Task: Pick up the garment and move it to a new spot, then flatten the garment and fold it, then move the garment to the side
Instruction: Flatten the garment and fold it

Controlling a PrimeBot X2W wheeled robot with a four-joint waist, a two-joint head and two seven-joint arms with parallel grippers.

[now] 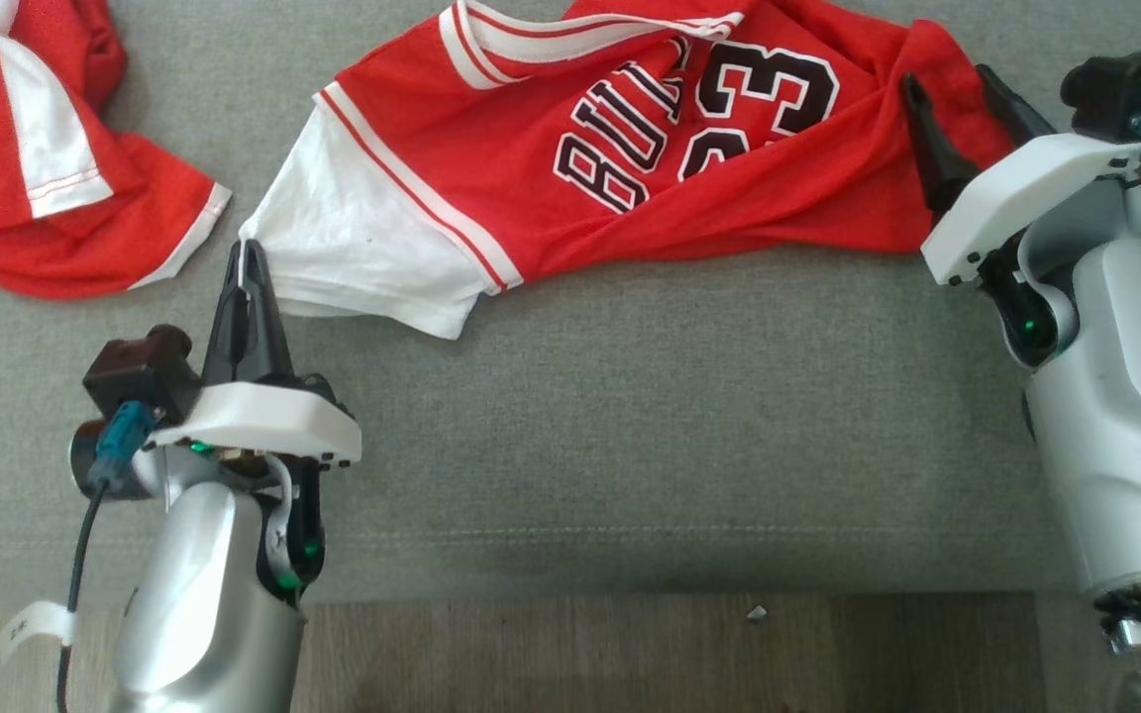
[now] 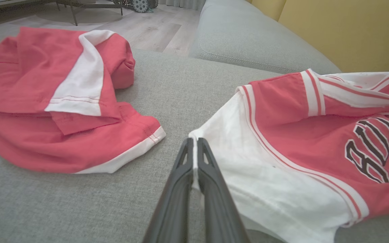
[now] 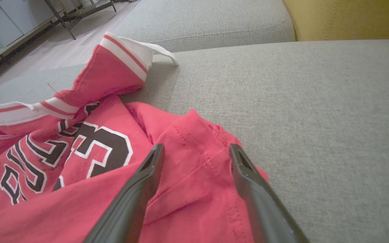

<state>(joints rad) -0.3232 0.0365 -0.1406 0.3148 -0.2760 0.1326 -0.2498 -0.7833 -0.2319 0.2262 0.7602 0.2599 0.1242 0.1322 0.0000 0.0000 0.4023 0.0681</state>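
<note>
The garment (image 1: 650, 188) is a red jersey with black lettering, a white-striped collar and a white sleeve, lying crumpled across the grey couch seat. My left gripper (image 1: 250, 248) is shut on the corner of the white sleeve (image 2: 248, 162), and a sliver of white cloth shows between its fingers (image 2: 194, 141). My right gripper (image 1: 949, 79) stands open at the jersey's right end. Its two fingers straddle a raised fold of the red hem (image 3: 194, 135), with the gripper (image 3: 197, 147) just above the cloth.
A second red and white garment (image 1: 36, 178) lies bunched at the left, close to the left gripper (image 2: 62, 111). The grey seat (image 1: 630, 446) stretches toward me, ending at a wooden floor (image 1: 630, 654). A yellow backrest (image 3: 349, 17) rises behind the cushion.
</note>
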